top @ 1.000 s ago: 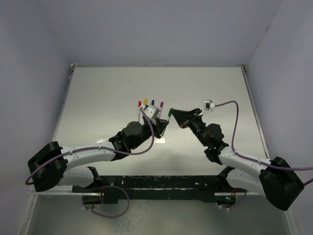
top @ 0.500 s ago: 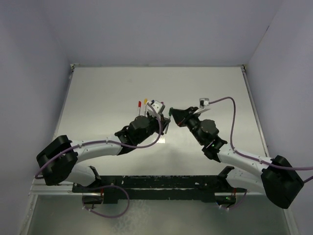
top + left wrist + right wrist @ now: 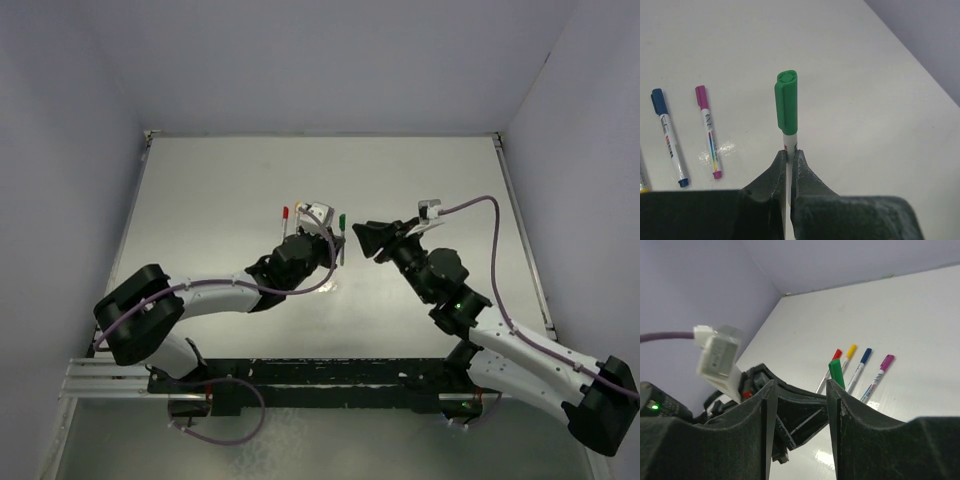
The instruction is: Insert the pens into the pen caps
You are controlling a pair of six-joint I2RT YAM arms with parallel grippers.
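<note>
My left gripper [image 3: 789,152] is shut on a thin white pen whose green cap [image 3: 786,102] is seated on its end and points away from me. In the top view that pen [image 3: 341,235] juts from the left gripper [image 3: 335,252] toward the far wall. My right gripper [image 3: 801,387] stands open with nothing between its fingers, just short of the green cap [image 3: 836,371]; from above, the right gripper [image 3: 362,240] sits a little to the pen's right. Capped blue [image 3: 669,137] and purple [image 3: 708,132] pens lie flat on the table, beside red [image 3: 838,354] and yellow [image 3: 852,350] ones.
The four lying pens form a row just behind the left wrist; from above only the red [image 3: 285,213] and yellow [image 3: 296,208] caps show, the others are covered by the wrist. Grey walls enclose the white table [image 3: 220,190] on three sides.
The right gripper has opened, let go of the green cap and drawn back to the right. The left gripper still holds the pen, now with the green cap on it.
</note>
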